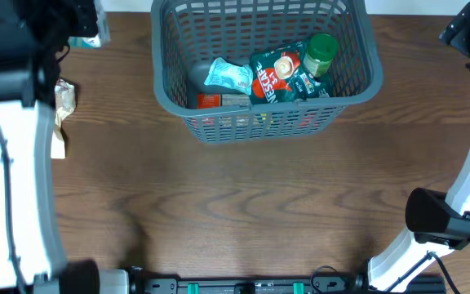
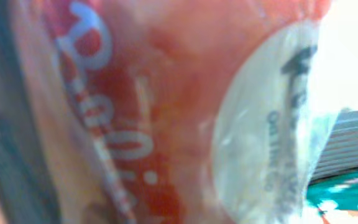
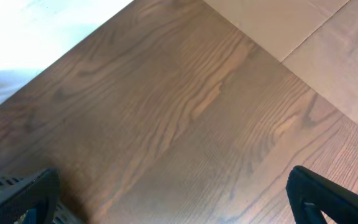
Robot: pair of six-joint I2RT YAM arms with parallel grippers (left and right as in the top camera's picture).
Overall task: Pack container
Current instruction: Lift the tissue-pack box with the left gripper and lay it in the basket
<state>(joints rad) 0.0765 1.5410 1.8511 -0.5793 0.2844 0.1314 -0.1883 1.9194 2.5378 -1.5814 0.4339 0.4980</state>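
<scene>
1. The step in hand is looking like the carrying of another packet to the container. A red packet with a white oval label is filling the left wrist view, close against the lens.
2. The left fingers are not showing in any view, so I cannot tell whether they are pinching that packet or standing spread.
3. The right fingers are standing spread wide with nothing between them, hanging over bare counter.
4. To do it well, the left arm is needing to lift its load clear over the rolled rim before letting go, aiming for the free floor toward the back.
5. A soft packet is likely sagging, so a slow, low release is suiting it best.
6. The container is sitting at the far middle of the counter, slightly skewed. It is dark grey, with slotted lattice walls and a thick rim.
7. Inside, a light blue packet, a green-and-red packet, a green-lidded jar and an orange box are lying bunched toward the front wall.
8. A tan packet is lying beside the left arm, well apart from the container.
</scene>
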